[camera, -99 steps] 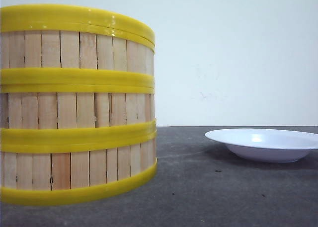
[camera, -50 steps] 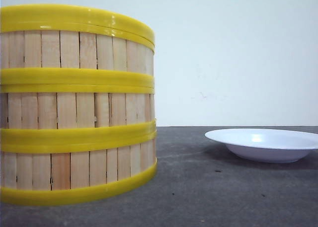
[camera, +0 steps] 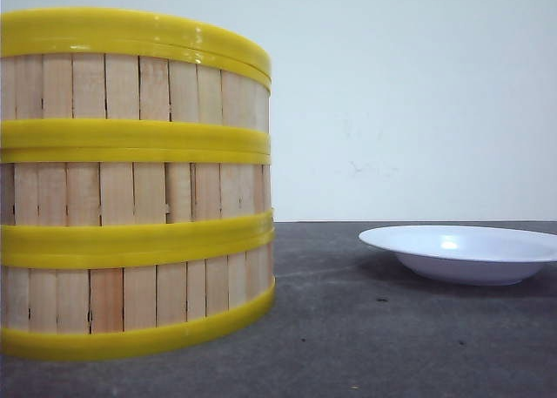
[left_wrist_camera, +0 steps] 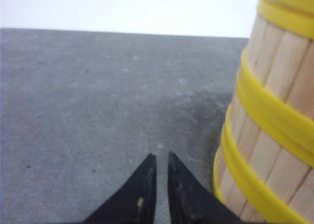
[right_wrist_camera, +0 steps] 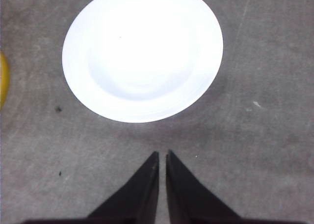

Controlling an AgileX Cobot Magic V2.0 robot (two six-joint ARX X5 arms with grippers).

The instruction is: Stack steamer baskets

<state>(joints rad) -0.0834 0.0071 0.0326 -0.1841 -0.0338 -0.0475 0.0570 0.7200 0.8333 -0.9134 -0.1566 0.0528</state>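
Observation:
Three steamer baskets point(camera: 130, 185) stand stacked in one column at the left of the front view, light wood slats between yellow bands. The same stack point(left_wrist_camera: 267, 121) fills one side of the left wrist view. My left gripper point(left_wrist_camera: 161, 156) hangs over bare table beside the stack's base, shut and holding nothing. Over the table just short of the white plate, my right gripper point(right_wrist_camera: 162, 154) is shut and empty too. Neither gripper shows in the front view.
A white shallow plate point(camera: 461, 252) lies on the dark grey table point(camera: 365, 346) to the right of the stack; the right wrist view shows the plate point(right_wrist_camera: 142, 52) from above. A sliver of yellow band point(right_wrist_camera: 3, 82) shows at that view's edge.

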